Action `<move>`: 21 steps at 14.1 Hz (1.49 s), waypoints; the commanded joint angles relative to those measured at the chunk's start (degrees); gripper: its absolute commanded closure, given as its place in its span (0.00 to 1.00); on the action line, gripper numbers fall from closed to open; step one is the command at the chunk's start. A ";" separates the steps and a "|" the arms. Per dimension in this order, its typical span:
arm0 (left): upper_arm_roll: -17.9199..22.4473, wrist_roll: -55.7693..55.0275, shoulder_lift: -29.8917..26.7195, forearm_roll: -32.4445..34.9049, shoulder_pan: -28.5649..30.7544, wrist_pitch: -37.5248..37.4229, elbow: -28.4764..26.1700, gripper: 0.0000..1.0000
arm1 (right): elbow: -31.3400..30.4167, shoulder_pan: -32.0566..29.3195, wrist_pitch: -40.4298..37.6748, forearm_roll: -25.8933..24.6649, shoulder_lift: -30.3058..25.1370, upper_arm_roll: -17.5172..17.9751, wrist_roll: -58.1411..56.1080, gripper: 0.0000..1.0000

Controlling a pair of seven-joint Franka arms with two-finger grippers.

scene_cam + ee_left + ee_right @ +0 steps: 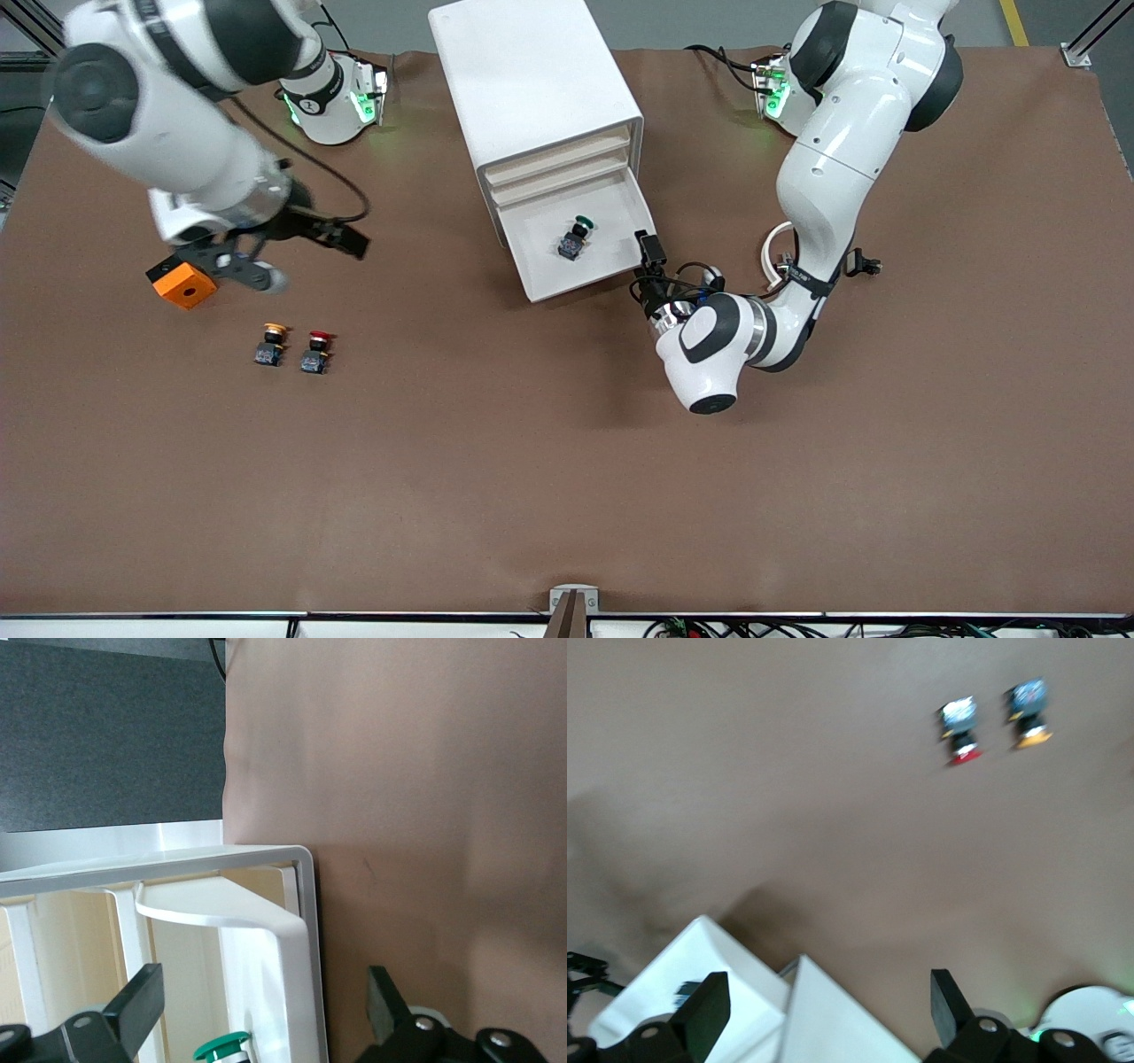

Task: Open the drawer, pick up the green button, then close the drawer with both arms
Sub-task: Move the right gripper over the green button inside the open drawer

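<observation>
Front view: left tool (651, 266) open beside the drawer (576, 266).

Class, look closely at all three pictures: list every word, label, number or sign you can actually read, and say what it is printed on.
None can be read.
Left arm: a small dark marking on the white forearm, too small to read.
Right arm's base: a small dark mark on the white shell, too small to read.
Cabinet, drawer and the three buttons: no lettering visible.
</observation>
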 commanded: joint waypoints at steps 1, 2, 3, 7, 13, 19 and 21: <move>0.14 0.37 -0.77 -0.54 0.54 0.36 0.55 0.00 | -2.74 6.94 5.40 0.64 -0.50 -0.77 9.37 0.00; 0.23 1.86 -0.86 -0.36 0.62 0.27 0.64 0.00 | -3.10 9.05 7.25 0.64 0.02 -0.68 12.02 0.00; 0.23 3.18 -1.65 -0.19 1.06 0.27 0.64 0.00 | -3.28 10.99 8.66 0.64 1.25 -0.68 13.70 0.00; 0.23 11.43 -4.11 0.08 3.00 0.45 0.64 0.00 | -3.28 17.58 17.44 0.64 6.52 -0.68 22.13 0.00; 0.05 26.63 -8.94 6.84 3.00 4.74 0.64 0.00 | -3.02 23.66 23.61 0.11 13.82 -0.77 23.73 0.00; -0.12 39.82 -17.28 15.98 2.65 5.98 0.64 0.00 | -3.02 27.18 29.24 -2.96 20.76 -0.94 30.49 0.00; 0.23 40.98 -18.96 16.42 2.30 7.38 0.82 0.00 | -3.02 28.40 30.64 -4.11 22.70 -0.94 32.43 0.00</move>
